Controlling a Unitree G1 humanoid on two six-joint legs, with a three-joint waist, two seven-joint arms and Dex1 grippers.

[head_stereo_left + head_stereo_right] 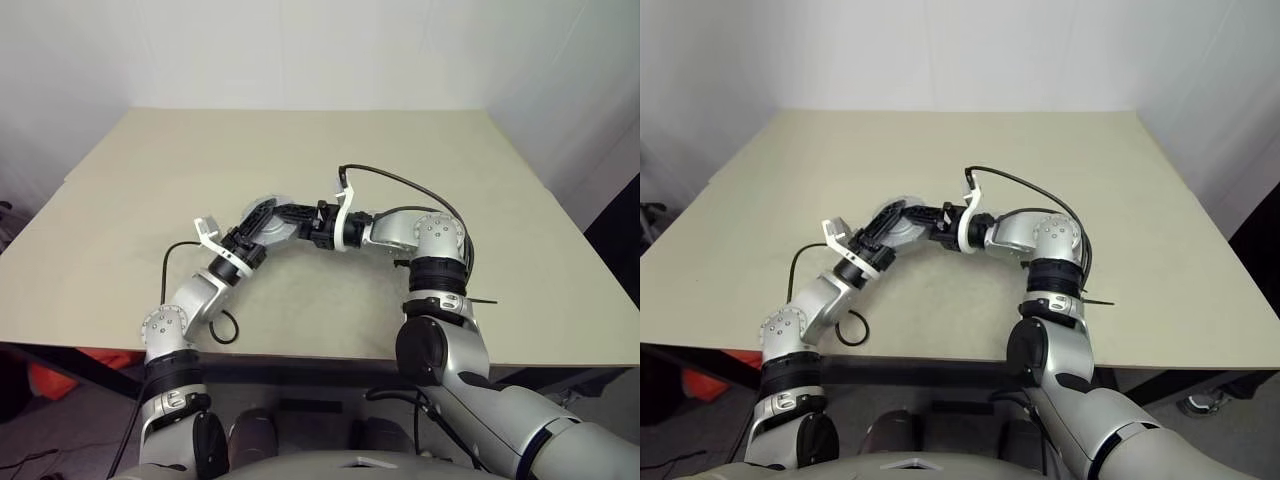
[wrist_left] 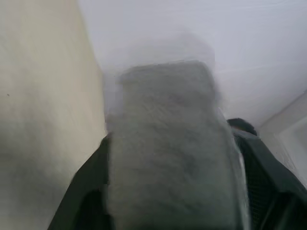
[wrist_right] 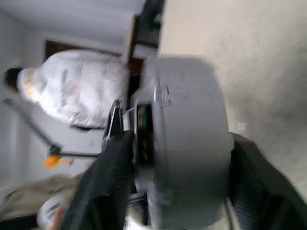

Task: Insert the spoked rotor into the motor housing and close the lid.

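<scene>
Both arms are reaching in over the table and meeting at the middle. The left gripper [image 1: 262, 213] is angling forward and to the right, its black fingers [image 2: 84, 187] straddling the grey housing [image 1: 268, 222]. The right gripper [image 1: 290, 214] is pointing left, wrist bent sharply at the elbow-high forearm, its fingers [image 3: 110, 177] spread round the same housing from the opposite side.

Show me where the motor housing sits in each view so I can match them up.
Left eye: motor housing mid-table, between both sets of fingers.
Right eye: same spot, left of centre.
Left wrist: blurred grey block between the fingers.
Right wrist: grey cylinder between the fingers.
Shared landmark: the beige table.
</scene>
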